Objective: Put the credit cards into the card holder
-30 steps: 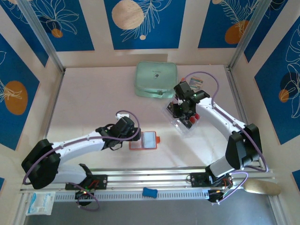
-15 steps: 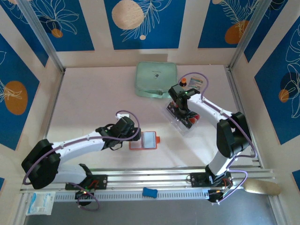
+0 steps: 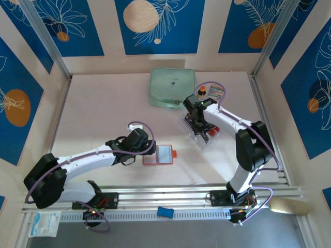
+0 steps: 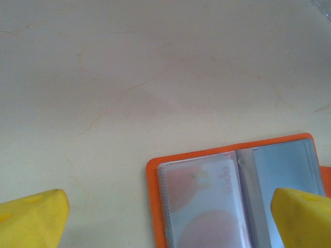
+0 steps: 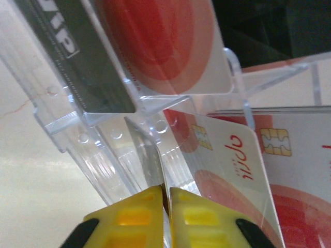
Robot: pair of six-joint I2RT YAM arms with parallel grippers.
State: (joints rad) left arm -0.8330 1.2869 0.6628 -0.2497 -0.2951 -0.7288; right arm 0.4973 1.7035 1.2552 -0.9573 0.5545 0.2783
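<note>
The orange card holder (image 3: 159,154) lies open on the table. In the left wrist view its clear left sleeve holds a pale card with red dots (image 4: 201,199). My left gripper (image 4: 168,219) hovers open just above the holder (image 4: 151,175), one yellow fingertip (image 4: 31,217) on each side. My right gripper (image 3: 200,124) reaches down into the clear tray (image 3: 192,135). There, in the right wrist view, the right gripper (image 5: 166,195) is shut on the edge of a pale credit card (image 5: 232,165). A dark card (image 5: 83,57) and another red-dot card (image 5: 165,46) stand in the slots behind.
A mint-green zip case (image 3: 172,88) lies at the back of the table, with a small printed packet (image 3: 217,92) to its right. The clear tray's dividers (image 5: 235,77) stand close around the right fingers. A blue object (image 3: 165,211) sits on the front rail.
My right gripper has moved left and down into the tray and closed on a card. The right arm's elbow swung in. The left arm has stayed still.
</note>
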